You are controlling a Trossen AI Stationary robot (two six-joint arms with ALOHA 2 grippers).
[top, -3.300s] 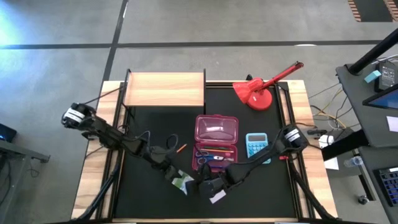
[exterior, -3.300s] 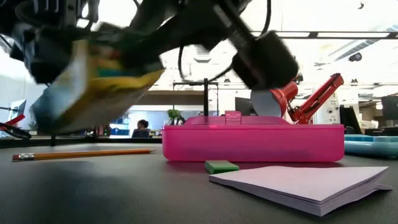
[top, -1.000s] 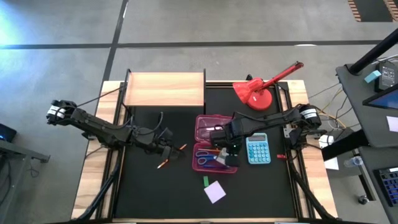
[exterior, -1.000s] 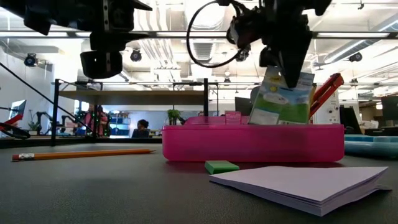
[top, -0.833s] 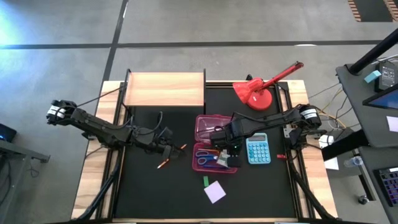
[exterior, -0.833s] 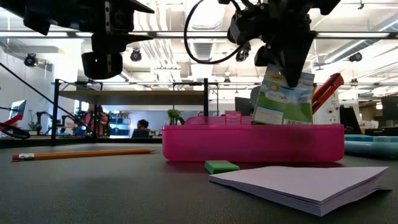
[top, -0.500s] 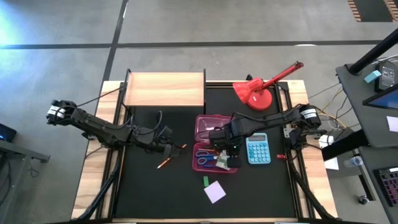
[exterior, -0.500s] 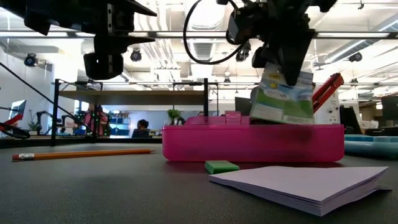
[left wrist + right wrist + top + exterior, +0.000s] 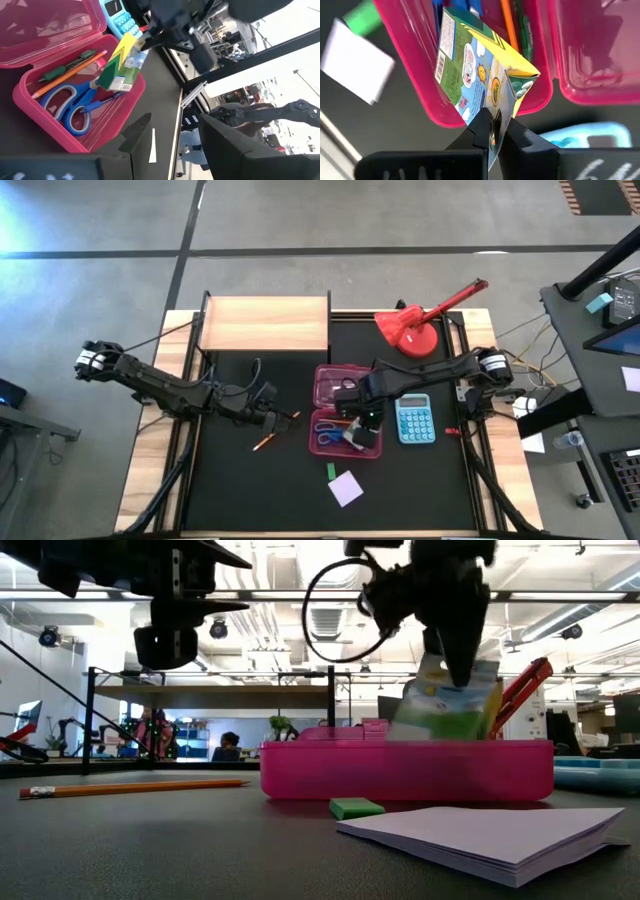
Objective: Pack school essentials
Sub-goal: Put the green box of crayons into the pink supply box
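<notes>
Overhead, mid-frame, the right gripper (image 9: 361,423) hangs over the pink case (image 9: 347,411); the left gripper (image 9: 272,420) waits centre-left, fingers apart. Level view: the green-and-white box (image 9: 445,705), clamped, dips behind the case wall, upper right of centre. Right wrist view: box centred over scissors (image 9: 470,6).

Bright overhead ceiling lights (image 9: 330,610) flood the low view, leaving the arms above the pink case (image 9: 405,768) as dark silhouettes. The green-and-white box (image 9: 445,700) over that case smears with motion blur. Beside the case, the lilac pad (image 9: 357,62) looks soft, perhaps defocused.
</notes>
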